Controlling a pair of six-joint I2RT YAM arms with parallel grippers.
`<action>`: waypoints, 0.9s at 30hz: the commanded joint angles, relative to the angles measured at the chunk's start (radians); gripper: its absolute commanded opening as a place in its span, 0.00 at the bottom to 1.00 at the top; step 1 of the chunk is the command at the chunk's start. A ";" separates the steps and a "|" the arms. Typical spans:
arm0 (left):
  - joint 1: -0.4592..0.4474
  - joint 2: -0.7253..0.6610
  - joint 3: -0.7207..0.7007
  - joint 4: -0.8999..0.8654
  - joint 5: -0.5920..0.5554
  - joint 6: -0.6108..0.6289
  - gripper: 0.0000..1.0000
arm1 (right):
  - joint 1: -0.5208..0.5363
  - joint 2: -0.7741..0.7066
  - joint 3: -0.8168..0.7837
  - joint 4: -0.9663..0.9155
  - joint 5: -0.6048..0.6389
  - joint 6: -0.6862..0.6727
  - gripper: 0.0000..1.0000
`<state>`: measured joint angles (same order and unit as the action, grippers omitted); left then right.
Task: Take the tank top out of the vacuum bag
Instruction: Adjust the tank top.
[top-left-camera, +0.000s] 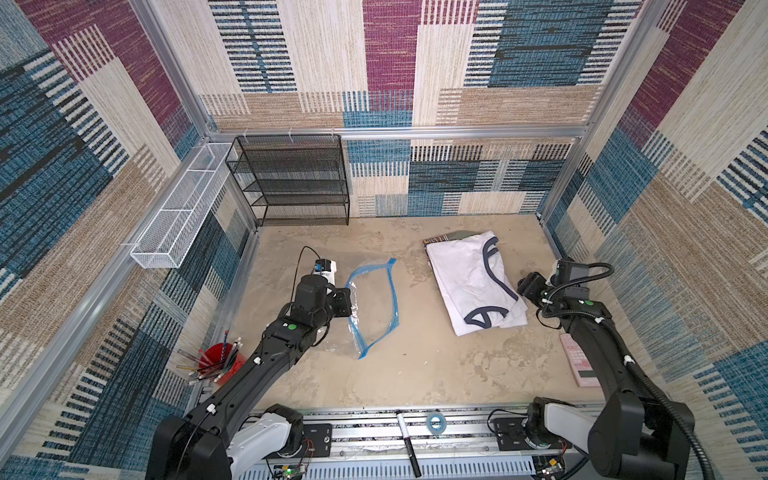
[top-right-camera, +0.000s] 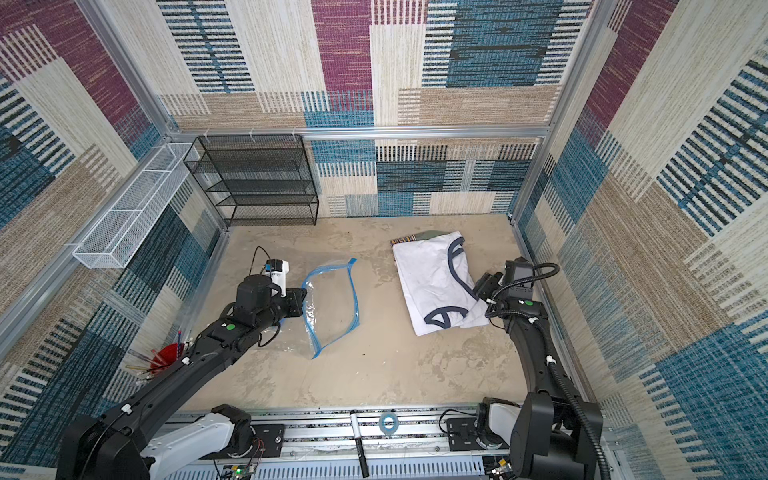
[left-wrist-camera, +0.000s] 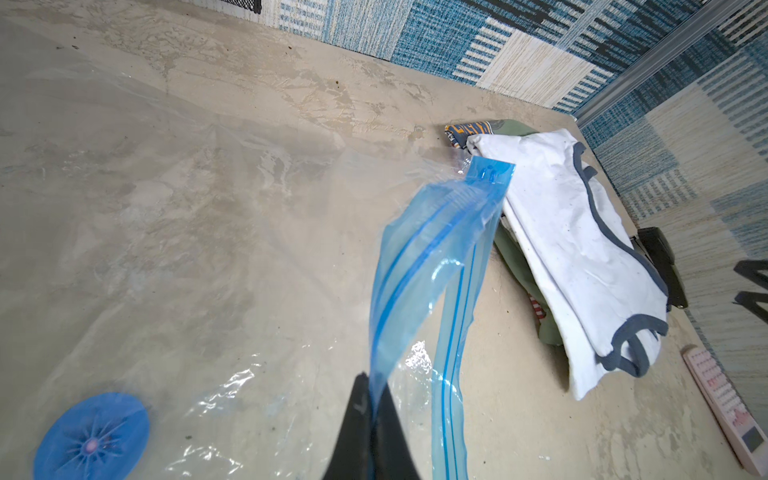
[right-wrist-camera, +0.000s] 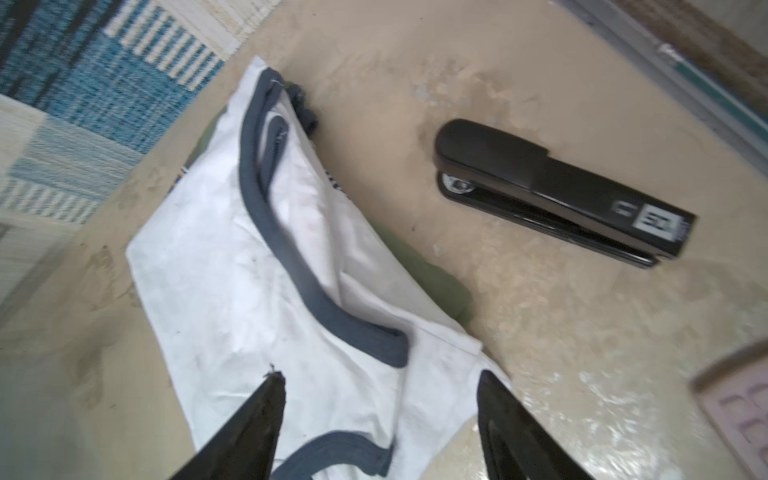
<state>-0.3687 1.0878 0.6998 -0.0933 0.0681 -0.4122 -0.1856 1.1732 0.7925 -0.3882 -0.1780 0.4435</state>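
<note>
The vacuum bag (top-left-camera: 392, 291) (top-right-camera: 355, 295) lies flat on the table left of centre, clear plastic with a blue zip strip (left-wrist-camera: 436, 257) and a round blue valve (left-wrist-camera: 91, 436). Nothing shows inside it. My left gripper (top-left-camera: 352, 300) (top-right-camera: 305, 300) (left-wrist-camera: 374, 386) is shut on the bag's blue mouth edge, holding it slightly raised. The white tank top (top-left-camera: 469, 282) (top-right-camera: 436, 282) (left-wrist-camera: 582, 249) (right-wrist-camera: 249, 270), trimmed in navy, lies folded on the table to the right, outside the bag. My right gripper (top-left-camera: 525, 286) (top-right-camera: 482, 284) (right-wrist-camera: 380, 378) is open just over its near corner.
Green and patterned folded clothes (top-left-camera: 436, 240) lie under the tank top. A black stapler (right-wrist-camera: 561, 191) and a pink calculator (top-left-camera: 579, 361) sit by the right wall. Black mesh shelf (top-left-camera: 291, 183) at the back left, white wire basket (top-left-camera: 178, 216), red pencil cup (top-left-camera: 216, 361) at the left.
</note>
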 joint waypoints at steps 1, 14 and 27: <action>0.001 0.027 0.025 0.035 0.024 0.015 0.00 | 0.033 0.092 0.031 0.177 -0.201 0.015 0.67; 0.001 0.198 0.123 0.153 0.163 0.059 0.00 | 0.111 0.762 0.504 0.372 -0.362 0.076 0.52; 0.001 0.323 0.232 0.120 0.173 0.093 0.00 | 0.072 0.921 0.638 0.353 -0.207 0.008 0.54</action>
<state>-0.3687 1.4029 0.9127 0.0242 0.2417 -0.3462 -0.1150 2.0998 1.4132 -0.0254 -0.4255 0.4908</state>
